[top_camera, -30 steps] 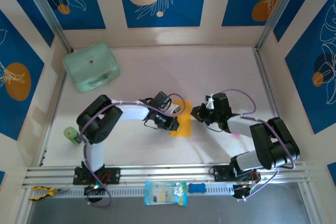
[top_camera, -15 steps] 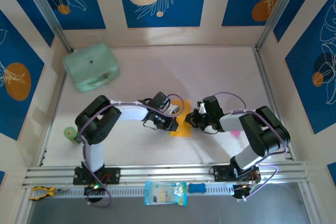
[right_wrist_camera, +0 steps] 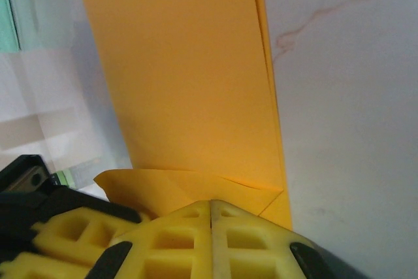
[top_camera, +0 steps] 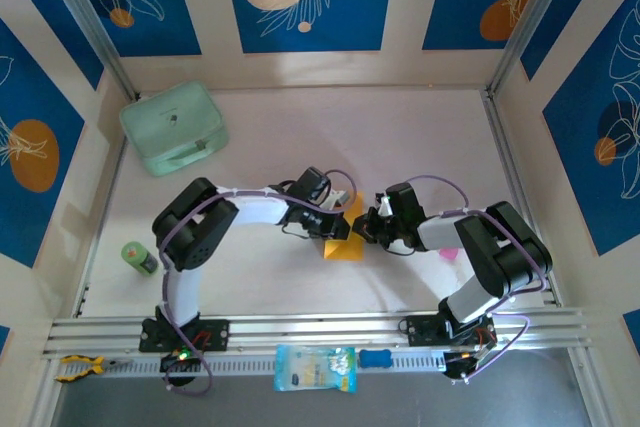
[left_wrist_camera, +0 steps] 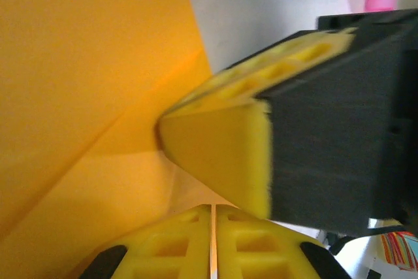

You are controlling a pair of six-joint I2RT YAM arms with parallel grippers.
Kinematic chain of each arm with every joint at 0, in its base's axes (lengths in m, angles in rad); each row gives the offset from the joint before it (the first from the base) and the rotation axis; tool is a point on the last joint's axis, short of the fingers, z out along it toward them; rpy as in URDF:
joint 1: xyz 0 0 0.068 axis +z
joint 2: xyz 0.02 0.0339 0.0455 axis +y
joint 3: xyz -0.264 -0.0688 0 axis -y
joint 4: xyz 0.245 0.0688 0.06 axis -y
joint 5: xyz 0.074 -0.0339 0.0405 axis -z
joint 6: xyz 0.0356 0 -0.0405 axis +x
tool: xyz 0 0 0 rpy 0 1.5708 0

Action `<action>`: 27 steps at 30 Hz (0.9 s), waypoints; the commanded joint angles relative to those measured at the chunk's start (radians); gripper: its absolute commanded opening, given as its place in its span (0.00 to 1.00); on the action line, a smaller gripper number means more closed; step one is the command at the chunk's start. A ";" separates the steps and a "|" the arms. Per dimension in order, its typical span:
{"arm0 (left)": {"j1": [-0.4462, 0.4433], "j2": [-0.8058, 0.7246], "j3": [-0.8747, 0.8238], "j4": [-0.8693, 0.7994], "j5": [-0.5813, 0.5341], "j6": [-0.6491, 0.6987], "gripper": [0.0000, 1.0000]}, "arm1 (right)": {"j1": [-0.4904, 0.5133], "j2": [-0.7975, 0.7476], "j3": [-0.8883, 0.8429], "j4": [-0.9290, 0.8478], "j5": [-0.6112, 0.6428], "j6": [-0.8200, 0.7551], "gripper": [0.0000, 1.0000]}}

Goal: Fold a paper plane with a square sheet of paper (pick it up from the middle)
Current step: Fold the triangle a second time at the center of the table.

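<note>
Near the surface's [top_camera: 420, 137] centre, one folded orange-yellow sheet of paper [top_camera: 346, 239] is partly raised. Two arms meet it: left fingers [left_wrist_camera: 189, 225] pressed together at its 10 o'clock edge, right fingers [right_wrist_camera: 188, 219] likewise closed at 3 o'clock.

Closed left pincer [left_wrist_camera: 213, 219] — creased orange paper [left_wrist_camera: 85, 76]

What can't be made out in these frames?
- Top view: paper mostly hidden beneath left gripper and right gripper; fold shape unclear.
- Left wrist: paper runs off frame; blurred right gripper covers part of the crease.
- Right wrist: gripper's own fingers hide whether paper is pinched.
</note>
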 commanded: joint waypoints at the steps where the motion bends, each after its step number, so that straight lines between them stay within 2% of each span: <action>1: 0.008 0.031 0.026 -0.116 -0.050 0.043 0.10 | -0.002 0.030 -0.024 -0.052 0.035 -0.006 0.00; 5: 0.007 0.016 -0.009 -0.210 -0.120 0.100 0.10 | -0.002 0.026 -0.025 -0.064 0.041 -0.014 0.00; 14: 0.004 -0.043 -0.060 -0.258 -0.130 0.148 0.14 | -0.002 0.043 -0.009 -0.076 0.041 -0.018 0.00; 21: 0.004 -0.045 -0.046 -0.179 -0.097 0.108 0.17 | -0.002 0.037 0.014 -0.081 0.026 -0.023 0.00; 27: 0.004 -0.051 -0.006 -0.106 -0.074 0.096 0.22 | -0.002 -0.066 0.080 -0.166 0.018 -0.047 0.06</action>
